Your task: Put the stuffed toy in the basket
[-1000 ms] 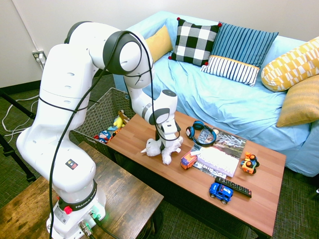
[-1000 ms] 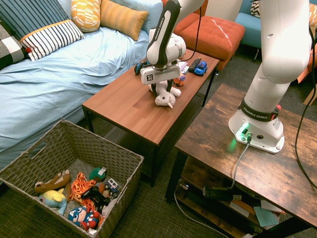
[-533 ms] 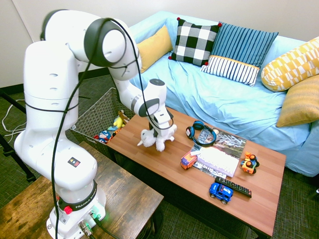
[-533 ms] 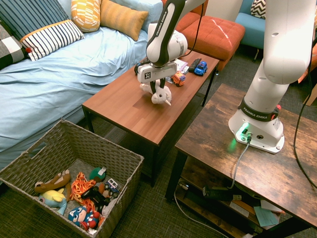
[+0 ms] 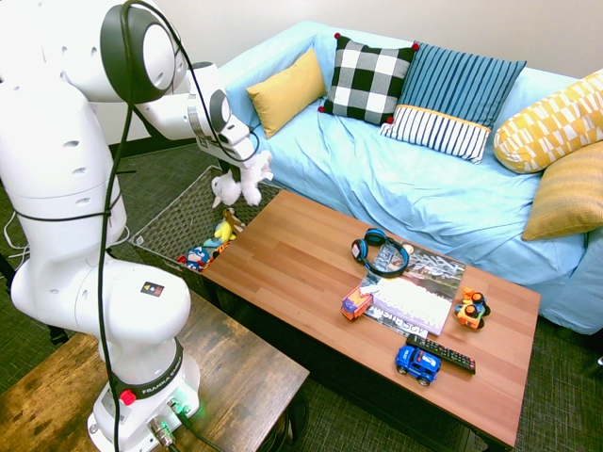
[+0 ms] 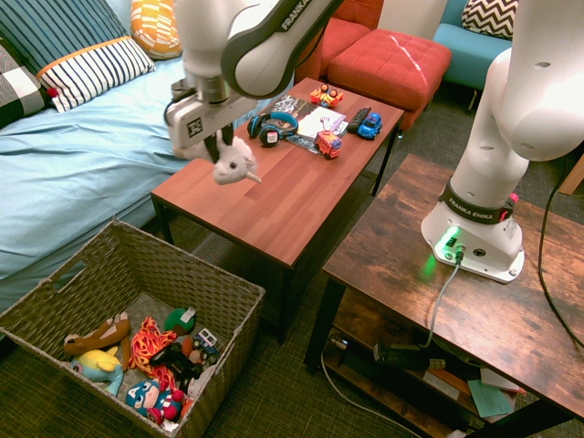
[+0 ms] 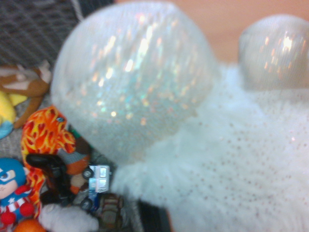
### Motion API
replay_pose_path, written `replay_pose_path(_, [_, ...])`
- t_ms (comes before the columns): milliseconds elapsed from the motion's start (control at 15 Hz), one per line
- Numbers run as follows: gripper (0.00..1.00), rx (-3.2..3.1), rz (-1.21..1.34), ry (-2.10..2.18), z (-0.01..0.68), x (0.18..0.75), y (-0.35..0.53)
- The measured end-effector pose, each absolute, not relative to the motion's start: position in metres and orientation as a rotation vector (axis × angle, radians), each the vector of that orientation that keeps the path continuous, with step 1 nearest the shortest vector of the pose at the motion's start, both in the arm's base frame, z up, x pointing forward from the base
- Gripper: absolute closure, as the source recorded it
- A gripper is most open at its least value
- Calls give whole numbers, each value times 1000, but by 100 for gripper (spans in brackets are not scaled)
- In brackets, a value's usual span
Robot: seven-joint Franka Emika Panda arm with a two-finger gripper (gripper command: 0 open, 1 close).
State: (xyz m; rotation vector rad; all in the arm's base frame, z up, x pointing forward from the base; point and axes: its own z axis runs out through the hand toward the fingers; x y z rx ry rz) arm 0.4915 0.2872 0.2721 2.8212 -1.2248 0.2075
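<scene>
The white fluffy stuffed toy (image 5: 241, 182) (image 6: 234, 167) hangs in the air with its limbs dangling, and my gripper (image 5: 240, 162) (image 6: 219, 146) is shut on its top. It is well above the end of the wooden coffee table (image 5: 311, 273) (image 6: 274, 201) that faces the basket. The dark woven basket (image 5: 179, 217) (image 6: 137, 242) stands on the floor beside that end, lower than the toy. In the wrist view the sparkly white toy (image 7: 203, 145) fills most of the picture, with the basket's contents below it.
Inside the basket lie several small colourful toys (image 6: 146, 356) (image 7: 43, 145). The table carries blue headphones (image 5: 380, 252), a magazine (image 5: 415, 287), toy cars (image 5: 417, 363) and a remote (image 5: 443, 352). A blue sofa (image 5: 424, 179) with cushions runs along the table's far side.
My gripper closed on the stuffed toy on the table, lifted it, and carried it up and towards the basket end of the table. The arm swung that way with it.
</scene>
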Motion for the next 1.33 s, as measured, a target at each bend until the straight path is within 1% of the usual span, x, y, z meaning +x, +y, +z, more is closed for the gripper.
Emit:
replay_pose_path(200, [100,2849,215,-1086,233,503,362])
replay_pose_path(400, [100,2872,179,-1002,184,503,413])
replay_pose_path(467, [0,2869,170,-986,170,503,422])
replay_pose_path(733, [0,2858,134,-975,145,505,431])
replay_pose_path(1333, [0,2836,118,-991,143,504,420])
